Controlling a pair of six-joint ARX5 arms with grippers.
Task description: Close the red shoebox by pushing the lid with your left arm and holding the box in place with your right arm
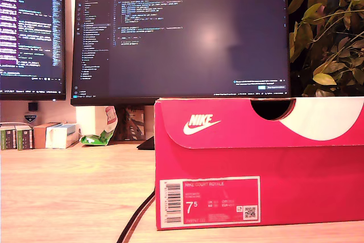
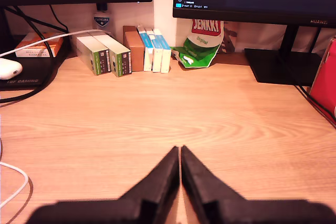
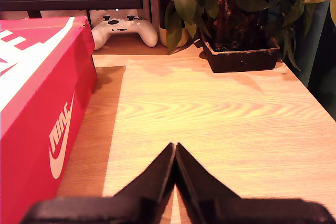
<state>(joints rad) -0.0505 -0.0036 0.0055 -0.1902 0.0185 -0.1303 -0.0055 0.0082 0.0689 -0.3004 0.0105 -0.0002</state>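
Observation:
The red shoebox point(image 1: 261, 197) fills the exterior view's lower right, standing on the wooden desk point(image 1: 74, 192). Its lid point(image 1: 227, 123), with a white swoosh, lies down over the box top. No arm shows in the exterior view. My first gripper point(image 2: 180, 148) is shut with nothing in it and hovers over bare desk; only an edge of the shoebox point(image 2: 326, 77) shows in that view, well apart from it. My second gripper point(image 3: 175, 144) is also shut and empty, beside the shoebox point(image 3: 42, 93) with a gap of desk between them.
Two monitors point(image 1: 179, 38) stand behind the box. Small cartons point(image 2: 123, 51) and a green snack bag point(image 2: 202, 45) line the desk's back. A potted plant point(image 3: 241, 56) and a white game controller point(image 3: 124, 29) sit beyond my second gripper. A black cable point(image 1: 133, 220) runs past the box.

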